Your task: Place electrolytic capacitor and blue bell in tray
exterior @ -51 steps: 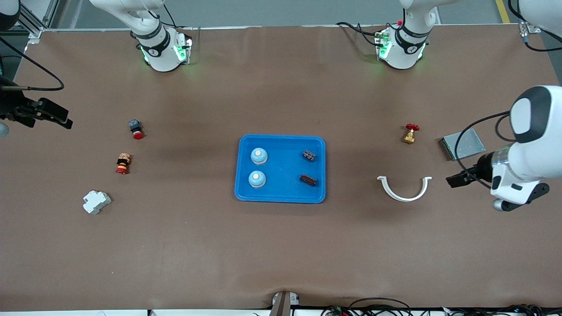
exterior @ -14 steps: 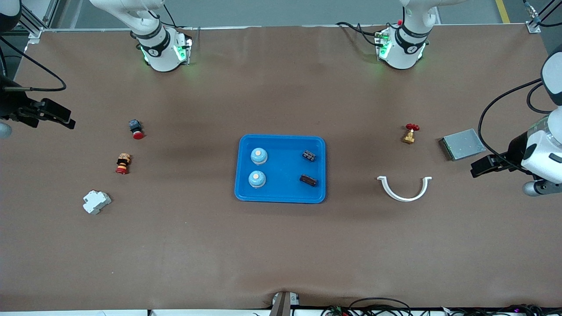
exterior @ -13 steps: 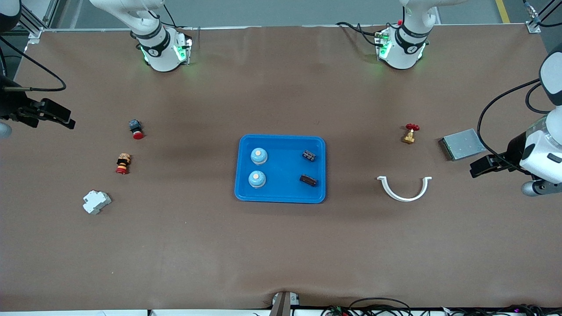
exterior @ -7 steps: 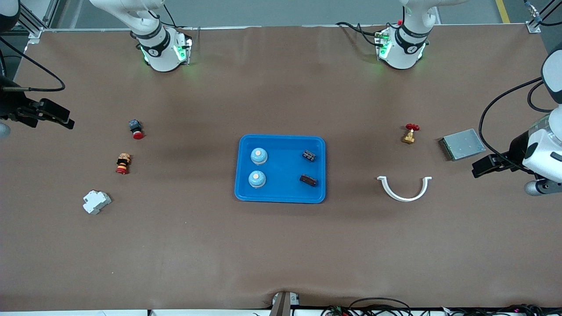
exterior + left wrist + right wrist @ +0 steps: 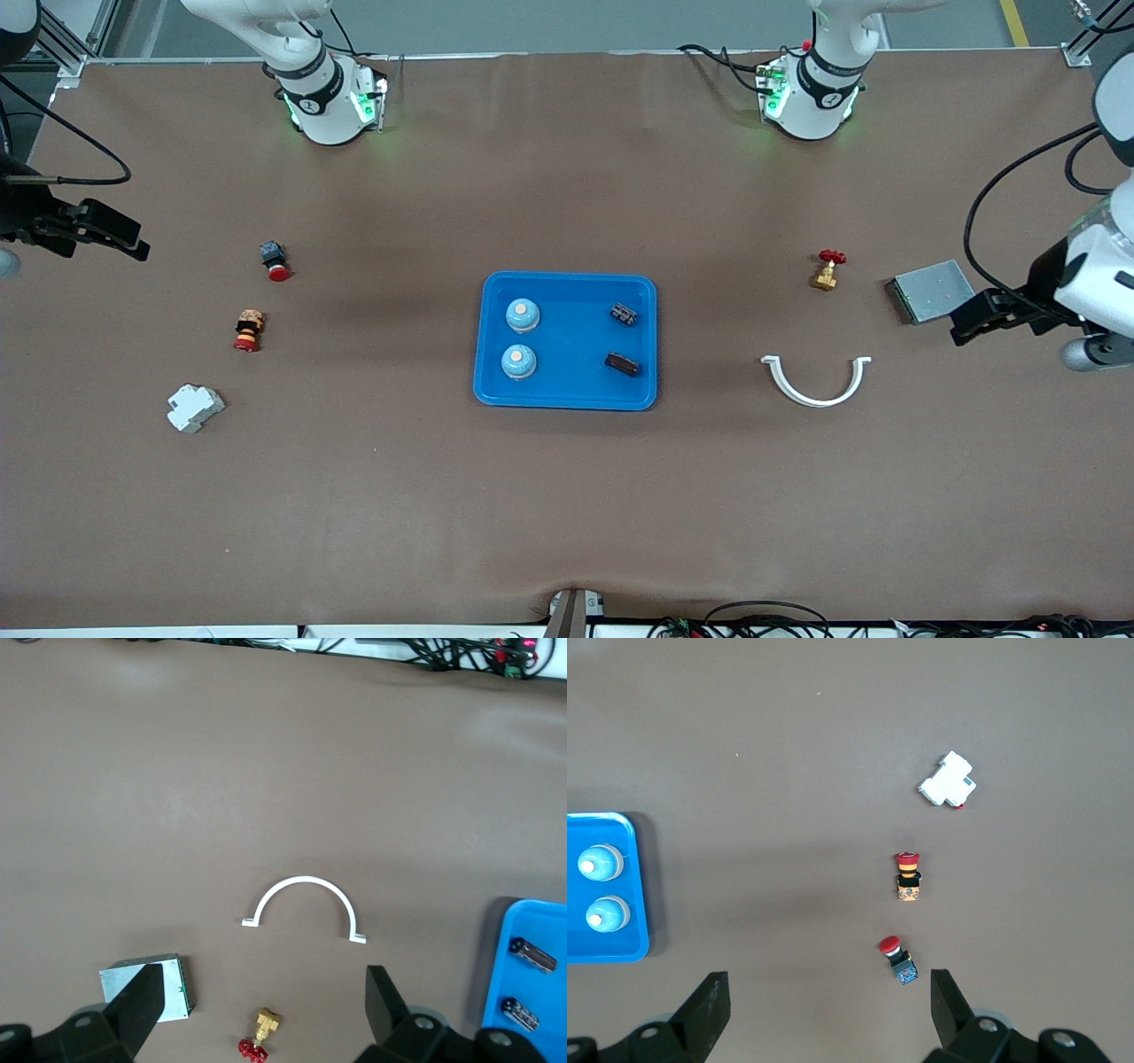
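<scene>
A: Front view first. What is in the tray (image 5: pixel 567 394)?
B: It sits mid-frame on the bench (image 5: pixel 567 514) and holds two blue bells (image 5: pixel 523 315) (image 5: pixel 519 361) on its side toward the right arm's end, and two dark electrolytic capacitors (image 5: pixel 624 313) (image 5: pixel 622 363) on its side toward the left arm's end.

A: And the arms?
B: The left gripper (image 5: pixel 959 330) hangs at the frame's right edge, over the bench by the grey metal box (image 5: pixel 928 291), jaws apart and empty. The right gripper (image 5: pixel 133 246) hangs at the frame's left edge, also spread wide and empty. Both arms are cut off by the frame.

A: Left wrist view?
B: Only a corner of the tray (image 5: pixel 523 930) shows, with both capacitors (image 5: pixel 532 955) (image 5: pixel 519 1012) in it. The white curved clip (image 5: pixel 304 883), the red-handled brass valve (image 5: pixel 260 1039) and the box (image 5: pixel 120 977) lie on the bench; one finger (image 5: pixel 140 1008) partly covers the box.

A: Right wrist view?
B: The tray's end (image 5: pixel 602 950) with both bells (image 5: pixel 600 862) (image 5: pixel 608 913). Two red pushbuttons (image 5: pixel 908 875) (image 5: pixel 897 958) and a white breaker (image 5: pixel 947 780) lie apart from it.
</scene>
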